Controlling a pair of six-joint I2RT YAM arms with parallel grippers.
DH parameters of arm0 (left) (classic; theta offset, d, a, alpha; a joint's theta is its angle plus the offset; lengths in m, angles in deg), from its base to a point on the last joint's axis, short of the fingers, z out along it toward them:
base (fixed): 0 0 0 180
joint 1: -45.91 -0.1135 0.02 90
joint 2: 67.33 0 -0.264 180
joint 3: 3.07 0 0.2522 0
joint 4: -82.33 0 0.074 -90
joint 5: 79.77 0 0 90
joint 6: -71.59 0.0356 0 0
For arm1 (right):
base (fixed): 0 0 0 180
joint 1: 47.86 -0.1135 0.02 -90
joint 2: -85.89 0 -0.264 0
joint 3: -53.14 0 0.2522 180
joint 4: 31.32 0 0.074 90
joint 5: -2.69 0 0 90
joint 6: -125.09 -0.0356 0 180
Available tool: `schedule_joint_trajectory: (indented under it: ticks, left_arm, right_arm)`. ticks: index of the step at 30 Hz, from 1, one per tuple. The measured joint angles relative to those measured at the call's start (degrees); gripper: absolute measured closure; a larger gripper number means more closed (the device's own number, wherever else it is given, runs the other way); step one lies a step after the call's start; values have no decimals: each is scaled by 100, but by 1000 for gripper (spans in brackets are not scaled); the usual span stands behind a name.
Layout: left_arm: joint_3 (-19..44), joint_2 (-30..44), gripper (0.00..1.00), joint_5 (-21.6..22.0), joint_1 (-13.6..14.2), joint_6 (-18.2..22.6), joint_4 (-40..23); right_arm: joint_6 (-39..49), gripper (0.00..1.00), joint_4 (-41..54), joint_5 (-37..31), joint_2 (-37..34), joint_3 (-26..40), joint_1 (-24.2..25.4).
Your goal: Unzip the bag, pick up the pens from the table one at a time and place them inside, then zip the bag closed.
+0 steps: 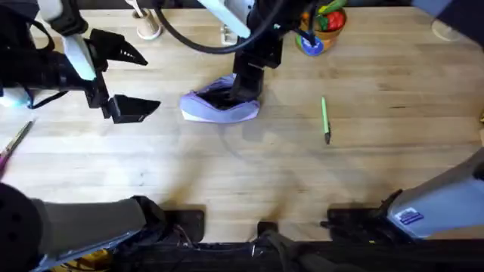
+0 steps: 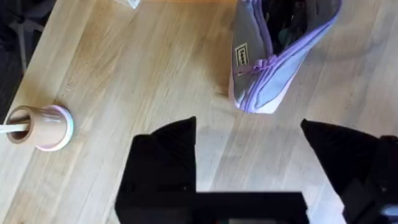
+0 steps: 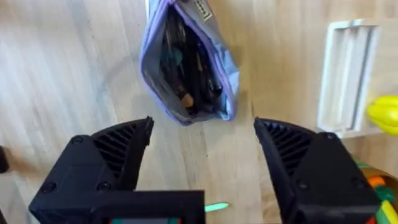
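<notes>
The lavender bag (image 1: 215,109) lies on the table (image 1: 249,174) at centre back. Its zipper is open and its mouth gapes. In the right wrist view the bag (image 3: 221,68) shows a dark lining with several pens inside. My right gripper (image 1: 243,89) hangs open just above the bag's right end, holding nothing (image 3: 202,155). A slim green pen (image 1: 325,119) rests on the wood to the right of the bag. My left gripper (image 1: 151,81) stands open and empty to the left of the bag (image 2: 273,68), its fingers (image 2: 168,149) spread wide.
A bowl of colourful items (image 1: 321,26) and a white tray (image 3: 348,74) sit behind the bag. A wooden cup (image 2: 40,127) stands at the back left. A pink stick-like thing (image 1: 13,143) lies at the far left edge.
</notes>
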Motion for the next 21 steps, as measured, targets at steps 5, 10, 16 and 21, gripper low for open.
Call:
schedule_joint_trajectory:
  ticks: [5,10,16,21]
  left_arm:
    - [0,0,7,0,0,0,0]
    - [0,0,7,0,0,1,-3]
    - [0,0,7,0,0,-1,-4]
    - [0,0,7,0,0,-1,-4]
  right_arm:
    - [-2,4,587,-583,299,0,0]
    - [-13,5,800,-882,402,0,60]
    - [-152,5,1055,-917,794,0,553]
    - [-394,5,1111,-623,915,-27,1428]
